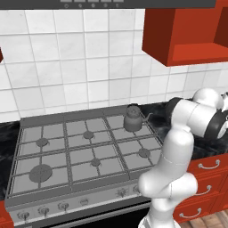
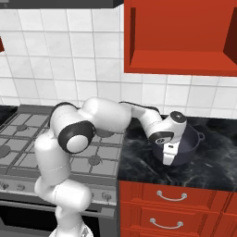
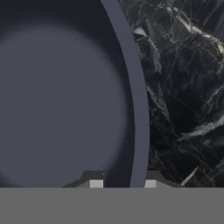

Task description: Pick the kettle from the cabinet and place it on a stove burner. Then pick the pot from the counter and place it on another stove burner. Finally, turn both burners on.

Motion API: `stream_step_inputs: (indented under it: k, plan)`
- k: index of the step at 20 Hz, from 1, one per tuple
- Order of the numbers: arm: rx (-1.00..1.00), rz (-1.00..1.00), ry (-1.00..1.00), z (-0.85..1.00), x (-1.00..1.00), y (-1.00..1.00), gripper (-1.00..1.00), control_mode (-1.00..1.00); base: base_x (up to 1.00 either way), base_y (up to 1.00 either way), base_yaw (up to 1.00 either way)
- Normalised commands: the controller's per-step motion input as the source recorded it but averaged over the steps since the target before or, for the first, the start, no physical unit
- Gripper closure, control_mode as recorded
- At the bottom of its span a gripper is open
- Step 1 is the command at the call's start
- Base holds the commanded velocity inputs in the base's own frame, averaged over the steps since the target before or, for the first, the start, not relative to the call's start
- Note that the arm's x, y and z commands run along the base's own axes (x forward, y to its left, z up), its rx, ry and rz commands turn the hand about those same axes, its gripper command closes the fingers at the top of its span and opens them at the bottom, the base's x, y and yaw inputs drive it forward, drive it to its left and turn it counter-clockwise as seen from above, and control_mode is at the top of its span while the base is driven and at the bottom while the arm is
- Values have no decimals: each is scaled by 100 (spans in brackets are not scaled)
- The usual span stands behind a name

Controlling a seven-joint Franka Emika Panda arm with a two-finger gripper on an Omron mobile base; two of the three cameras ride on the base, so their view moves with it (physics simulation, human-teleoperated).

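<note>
The small grey metal kettle (image 1: 132, 117) with its arched grey handle is sitting on the back right burner of the grey gas stove (image 1: 53, 156). The wide, low dark blue-grey pot (image 2: 190, 141) is resting on the glossy black marble bench (image 2: 217, 162), right of the stove and below the glossy red wall cabinet (image 2: 180, 37). The arm is reaching down over the pot, and the jaws (image 3: 123, 183) are standing narrow, straddling the pot's rim, one finger inside and one outside the wall.
</note>
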Motion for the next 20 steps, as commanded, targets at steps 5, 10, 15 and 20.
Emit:
stream_step_inputs:
  k: [5,10,15,20]
  plan:
    - [-6,0,-7,33,-15,24,100,-100,0,0,0]
    - [-9,5,-2,23,-20,32,100,-100,0,0,0]
    - [-11,10,0,14,-24,36,100,-100,0,0,0]
    - [-9,16,0,20,-34,43,100,-100,0,0,0]
